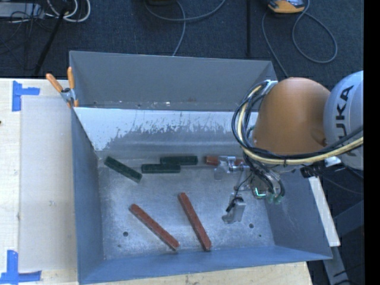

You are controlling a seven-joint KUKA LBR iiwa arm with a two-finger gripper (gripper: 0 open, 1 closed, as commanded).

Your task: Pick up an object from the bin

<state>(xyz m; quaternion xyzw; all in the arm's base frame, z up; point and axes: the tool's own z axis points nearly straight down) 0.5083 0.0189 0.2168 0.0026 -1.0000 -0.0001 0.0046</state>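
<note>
Your gripper point(234, 210) hangs low just view-right of the nearer brown bar point(194, 221); open or closed, can't tell. That bar's long axis runs steeply, back-left to front-right. The other brown bar point(154, 226) lies farther view-left of it.

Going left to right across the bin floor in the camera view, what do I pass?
tilted dark green bar → left brown stick → right brown stick → small reddish piece → gripper. The two level green bars overlap the sticks, so left out.
</note>
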